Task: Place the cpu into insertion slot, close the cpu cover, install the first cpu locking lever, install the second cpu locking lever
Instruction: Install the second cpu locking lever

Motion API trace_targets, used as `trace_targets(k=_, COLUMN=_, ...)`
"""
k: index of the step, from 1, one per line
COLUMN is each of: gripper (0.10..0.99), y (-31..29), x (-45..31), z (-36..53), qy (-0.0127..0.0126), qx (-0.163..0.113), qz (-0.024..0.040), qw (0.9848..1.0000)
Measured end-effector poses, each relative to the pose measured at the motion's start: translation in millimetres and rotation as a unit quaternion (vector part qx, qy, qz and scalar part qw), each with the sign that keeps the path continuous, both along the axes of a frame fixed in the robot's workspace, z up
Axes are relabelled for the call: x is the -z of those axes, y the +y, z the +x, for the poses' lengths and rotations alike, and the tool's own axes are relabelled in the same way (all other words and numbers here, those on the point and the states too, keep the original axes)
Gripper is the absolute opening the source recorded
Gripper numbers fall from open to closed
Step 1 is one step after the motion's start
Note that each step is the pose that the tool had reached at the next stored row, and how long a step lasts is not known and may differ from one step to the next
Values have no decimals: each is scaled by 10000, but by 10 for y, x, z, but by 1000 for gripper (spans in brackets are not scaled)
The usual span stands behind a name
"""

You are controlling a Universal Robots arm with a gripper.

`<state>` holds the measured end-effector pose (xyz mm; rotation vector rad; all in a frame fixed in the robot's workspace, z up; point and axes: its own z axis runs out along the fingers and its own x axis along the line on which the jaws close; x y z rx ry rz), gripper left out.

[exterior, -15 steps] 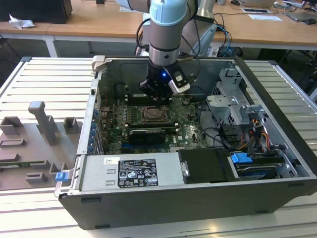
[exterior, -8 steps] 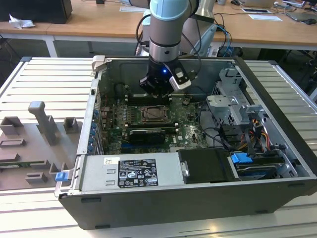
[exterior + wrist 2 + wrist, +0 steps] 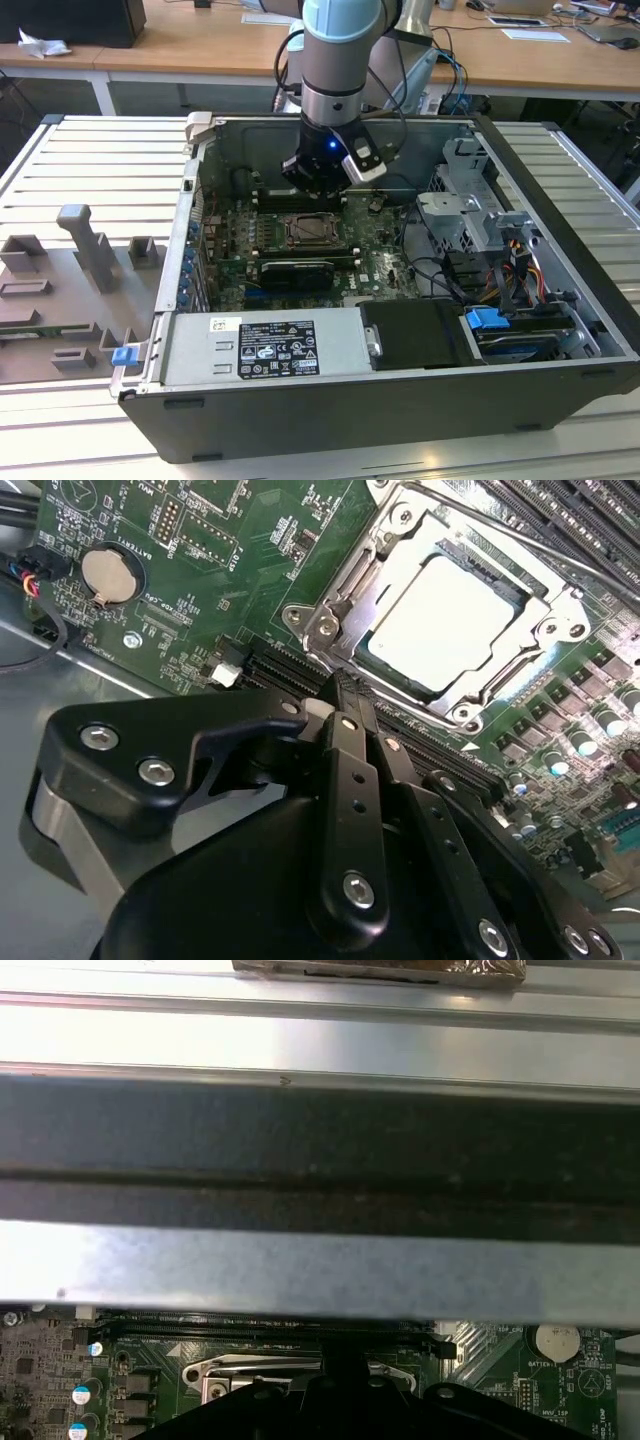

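The cpu [image 3: 440, 620] lies flat in the insertion slot [image 3: 305, 232], its pale face showing through the cut-out of the cpu cover [image 3: 345, 590]. The cover rests down over the cpu, its silvery frame all around it. My gripper [image 3: 343, 685] hovers just beside one edge of the socket, its black fingers [image 3: 345, 780] brought together with nothing between them. In the exterior view the gripper [image 3: 315, 185] hangs over the far edge of the socket inside the open computer case. The first wrist view catches the cover's edge [image 3: 250, 1370] just beyond the gripper body.
A black expansion card [image 3: 290, 272] sits in front of the socket, and a power supply [image 3: 265, 345] fills the case's near side. A drive cage [image 3: 470, 210] and cables stand on the exterior view's right. Memory slots [image 3: 590, 520] flank the socket. The case wall [image 3: 320, 1140] is close behind the gripper.
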<state>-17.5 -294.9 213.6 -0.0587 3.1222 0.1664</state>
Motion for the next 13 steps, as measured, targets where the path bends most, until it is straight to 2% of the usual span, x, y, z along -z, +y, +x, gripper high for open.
trace_targets(k=13, gripper=106, y=-50, x=0, z=0, qy=0, qx=0, qz=0, qw=10000)
